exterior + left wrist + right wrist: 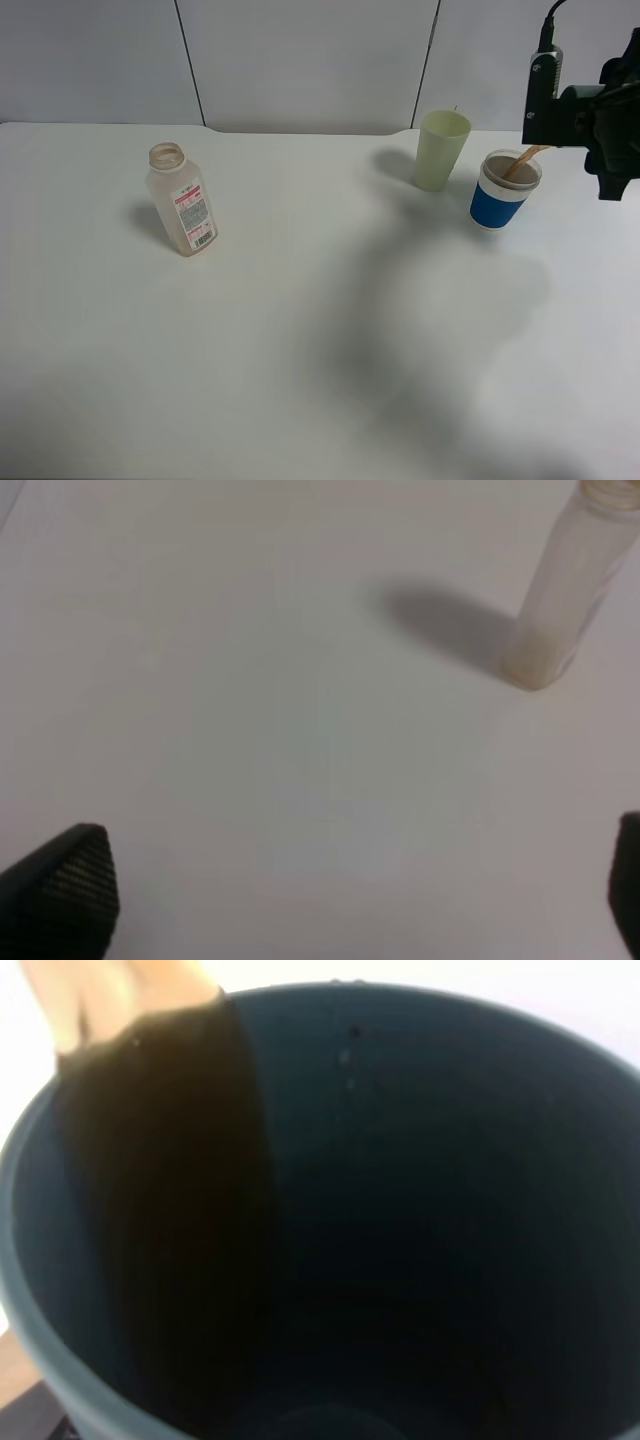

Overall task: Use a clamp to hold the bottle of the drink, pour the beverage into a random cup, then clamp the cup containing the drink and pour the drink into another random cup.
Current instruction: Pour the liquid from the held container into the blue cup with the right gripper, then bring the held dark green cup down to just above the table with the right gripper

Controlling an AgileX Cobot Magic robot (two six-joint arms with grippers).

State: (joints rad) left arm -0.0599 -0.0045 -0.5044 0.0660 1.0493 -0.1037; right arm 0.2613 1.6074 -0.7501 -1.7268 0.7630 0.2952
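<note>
Second pour underway: right gripper [560, 120] fingers clamped on teal cup [330, 1220], tipped, brown drink [522, 160] streaming into blue-banded cup [505, 192]. Left gripper [340, 900] fingers spread, empty. Next: finish tilt, set upright.

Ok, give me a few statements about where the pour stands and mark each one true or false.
1. A brown stream is falling into the blue-banded cup. True.
2. The bottle lies on its side. False: it stands upright on the table.
3. The pale yellow-green cup stands beside the blue-banded cup. True.
4. The left pincer grips the bottle. False: it hangs open, away from the bottle.
5. The teal cup is tipped, liquid running over its rim. True.
</note>
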